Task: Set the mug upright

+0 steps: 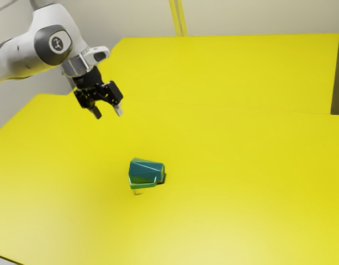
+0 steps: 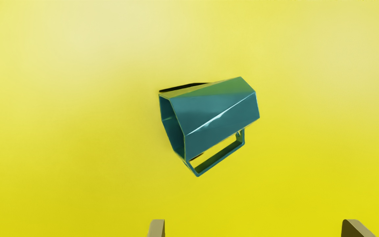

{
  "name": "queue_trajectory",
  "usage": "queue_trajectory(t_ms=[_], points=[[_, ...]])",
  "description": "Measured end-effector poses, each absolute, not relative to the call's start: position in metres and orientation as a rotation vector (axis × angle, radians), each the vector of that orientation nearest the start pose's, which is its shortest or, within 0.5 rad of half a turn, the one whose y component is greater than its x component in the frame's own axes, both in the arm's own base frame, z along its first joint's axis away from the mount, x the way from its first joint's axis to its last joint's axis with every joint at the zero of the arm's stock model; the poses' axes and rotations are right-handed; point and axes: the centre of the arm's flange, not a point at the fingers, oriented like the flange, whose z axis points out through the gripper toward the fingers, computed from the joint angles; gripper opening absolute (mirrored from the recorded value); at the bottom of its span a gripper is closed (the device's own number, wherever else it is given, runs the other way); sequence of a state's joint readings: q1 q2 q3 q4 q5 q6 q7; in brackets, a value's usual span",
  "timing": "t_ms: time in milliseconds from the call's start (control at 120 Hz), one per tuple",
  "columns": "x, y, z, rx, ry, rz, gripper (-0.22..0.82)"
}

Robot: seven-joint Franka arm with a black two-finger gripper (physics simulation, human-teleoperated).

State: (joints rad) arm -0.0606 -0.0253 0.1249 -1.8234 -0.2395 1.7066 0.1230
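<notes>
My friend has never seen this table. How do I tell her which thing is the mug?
Start at the big yellow table, then find the open black gripper above it. Lower in the exterior view, a mug lies on its side. Unlike the black gripper, it is teal and flat-sided, with a boxy handle.

Exterior view high, angled down, farther, wrist view nearer, facing down, 2 views sharing mug [image 2: 214, 113], tabletop [image 1: 230, 165]

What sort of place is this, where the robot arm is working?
Probably a simulated robot test room, not a lived-in kitchen. A robot arm with a black, open claw stands by a plain yellow table, a simple angular mug lies on it, and a bare, pale wall is behind.
</notes>
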Motion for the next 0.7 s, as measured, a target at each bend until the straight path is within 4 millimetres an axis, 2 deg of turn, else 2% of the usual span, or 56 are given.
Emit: queue_trajectory(t_ms=[200,358,458,567,700], points=[[0.541,0.058,0.482,-3.544,-0.111,0.021,0.58],[0.527,0.097,0.442,-3.634,-0.261,-0.065,0.58],[0.515,0.111,0.417,-3.678,-0.344,-0.130,0.58],[0.502,0.107,0.397,-3.709,-0.355,-0.183,0.58],[0.492,0.068,0.368,-3.792,-0.298,-0.187,0.58]])
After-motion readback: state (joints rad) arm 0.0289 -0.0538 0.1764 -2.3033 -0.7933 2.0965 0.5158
